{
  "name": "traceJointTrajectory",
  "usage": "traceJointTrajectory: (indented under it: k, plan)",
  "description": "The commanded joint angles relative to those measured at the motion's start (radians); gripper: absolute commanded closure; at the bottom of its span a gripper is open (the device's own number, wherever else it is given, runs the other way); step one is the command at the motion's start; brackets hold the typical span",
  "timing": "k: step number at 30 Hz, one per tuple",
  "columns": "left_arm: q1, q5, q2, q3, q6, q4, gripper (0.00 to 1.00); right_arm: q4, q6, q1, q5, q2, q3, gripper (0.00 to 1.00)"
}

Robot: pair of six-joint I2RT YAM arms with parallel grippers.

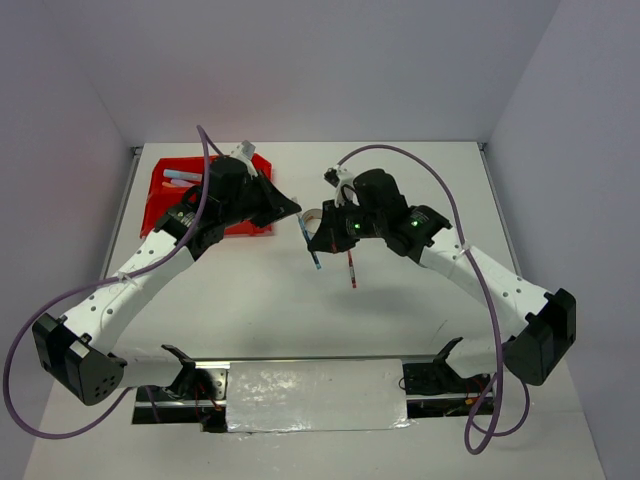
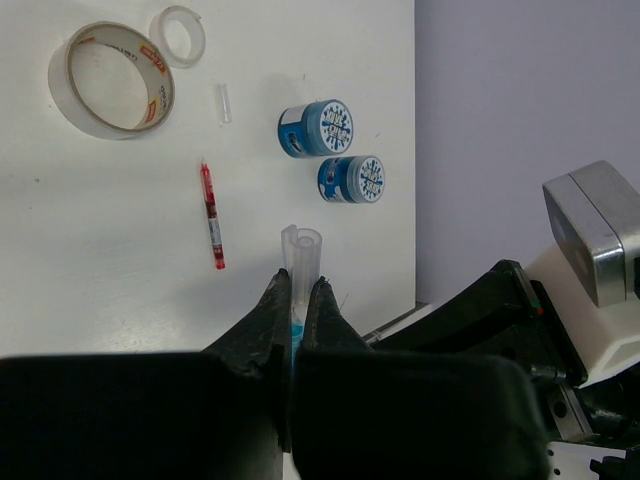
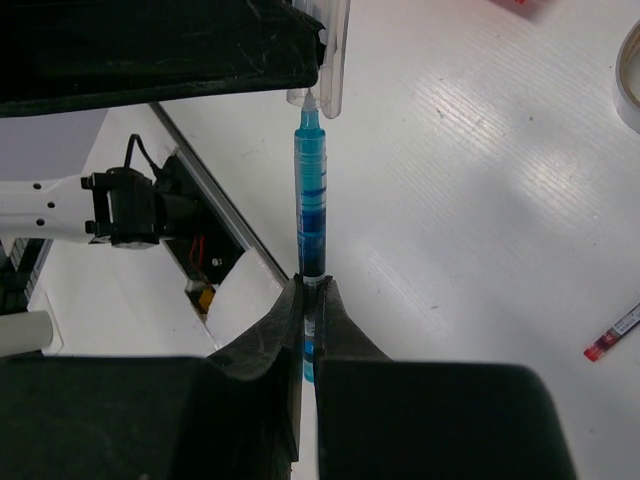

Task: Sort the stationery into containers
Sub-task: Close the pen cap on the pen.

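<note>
Right wrist, slim translucent blue pen (image 3: 310, 205), glossy white table (image 3: 480, 200)

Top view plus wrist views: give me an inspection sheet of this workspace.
Surface: white table.
Job's things: red bin holds sticks; blue pen between the claws; red pen, two tubs, two tape rings on the table.
Clutter: small clear tube by the rings.
Claws: left claw shut on the pen's cap; right claw shut on the blue pen.
Cables: purple cable along each arm.
Surroundings: plain grey walls.
</note>
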Motion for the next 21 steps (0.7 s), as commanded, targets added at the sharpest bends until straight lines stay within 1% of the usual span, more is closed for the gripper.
traceJointTrajectory:
  k: [1,12,21]
  plan:
    - [0.004,0.019,0.001,0.004,0.004,0.038,1.0,0.022,-0.017,-0.003,0.009,0.005,0.06,1.0]
    - [0.004,0.023,0.006,-0.009,0.019,0.033,1.0,0.0,-0.035,-0.009,0.014,0.021,0.122,1.0]
    - [0.004,0.069,0.007,-0.029,0.006,0.064,1.0,0.016,-0.041,-0.021,0.025,0.05,0.139,1.0]
